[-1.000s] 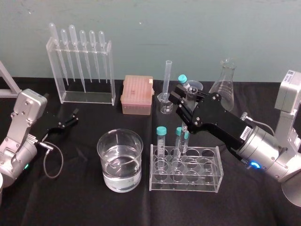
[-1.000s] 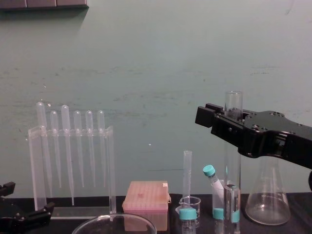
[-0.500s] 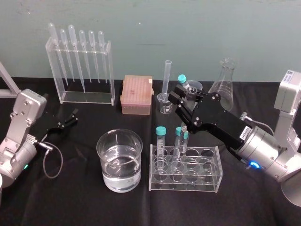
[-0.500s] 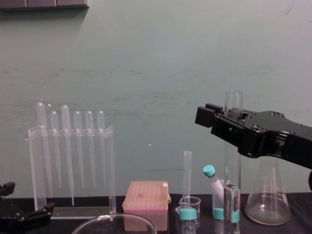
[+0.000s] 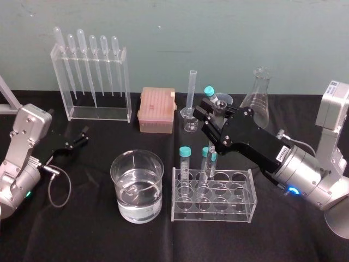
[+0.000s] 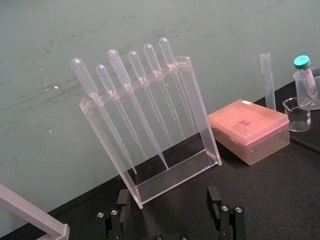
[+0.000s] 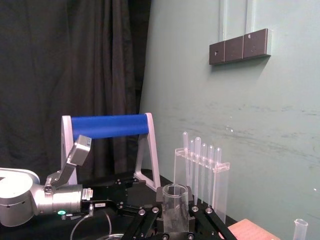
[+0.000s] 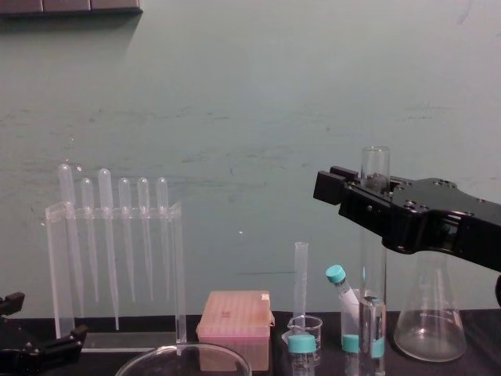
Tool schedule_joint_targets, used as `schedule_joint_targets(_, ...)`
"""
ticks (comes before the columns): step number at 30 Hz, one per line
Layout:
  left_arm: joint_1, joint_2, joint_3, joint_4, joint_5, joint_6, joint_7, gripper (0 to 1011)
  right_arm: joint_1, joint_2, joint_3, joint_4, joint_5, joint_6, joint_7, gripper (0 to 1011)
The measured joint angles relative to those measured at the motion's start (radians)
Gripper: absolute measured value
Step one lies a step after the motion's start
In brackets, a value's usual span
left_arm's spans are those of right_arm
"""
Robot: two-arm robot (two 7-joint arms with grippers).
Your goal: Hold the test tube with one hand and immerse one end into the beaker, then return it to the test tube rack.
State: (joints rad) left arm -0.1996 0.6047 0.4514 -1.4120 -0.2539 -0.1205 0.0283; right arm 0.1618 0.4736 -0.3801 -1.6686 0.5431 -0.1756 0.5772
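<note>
My right gripper (image 8: 344, 192) is shut on the test tube (image 8: 375, 166), a long clear uncapped glass tube held upright. Its rim stands above the black fingers and its lower part hangs down toward the clear test tube rack (image 5: 214, 203). The right wrist view shows the tube (image 7: 175, 207) clamped between the fingers of the right gripper (image 7: 175, 226). In the head view the right gripper (image 5: 205, 110) hovers above the rack's back row. The beaker (image 5: 137, 185), wide and part full of water, stands left of the rack. At the far left my left gripper (image 6: 168, 200) rests low and open, holding nothing.
Two teal-capped tubes (image 5: 186, 164) stand in the rack. A pipette stand (image 5: 90, 76), a pink tip box (image 5: 156, 109), a thin graduated cylinder (image 5: 191, 95), a small beaker (image 5: 222, 101) and a conical flask (image 5: 260, 98) line the back. A cable (image 5: 54, 188) loops by the left arm.
</note>
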Motion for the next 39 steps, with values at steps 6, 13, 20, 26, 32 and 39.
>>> schedule_joint_targets(6, 0.0, 0.0, 0.0, 0.0, 0.0, 0.0, 0.0, 1000, 0.002, 0.001, -0.001, -0.001, 0.0, 0.0, 0.001, 190)
schedule_joint_targets(13, 0.0, 0.0, 0.0, 0.0, 0.0, 0.0, 0.0, 1000, 0.058, -0.005, -0.005, -0.019, -0.008, -0.03, 0.025, 190)
schedule_joint_targets(20, 0.0, 0.0, 0.0, 0.0, 0.0, 0.0, 0.0, 1000, 0.174, -0.037, -0.045, 0.013, 0.001, -0.055, 0.094, 190)
schedule_joint_targets(26, 0.0, 0.0, 0.0, 0.0, 0.0, 0.0, 0.0, 1000, 0.267, -0.083, -0.103, 0.109, 0.043, -0.06, 0.172, 190)
schedule_joint_targets(32, 0.0, 0.0, 0.0, 0.0, 0.0, 0.0, 0.0, 1000, 0.338, -0.132, -0.161, 0.22, 0.097, -0.037, 0.25, 190)
schedule_joint_targets(39, 0.0, 0.0, 0.0, 0.0, 0.0, 0.0, 0.0, 1000, 0.394, -0.176, -0.216, 0.318, 0.135, -0.015, 0.315, 190)
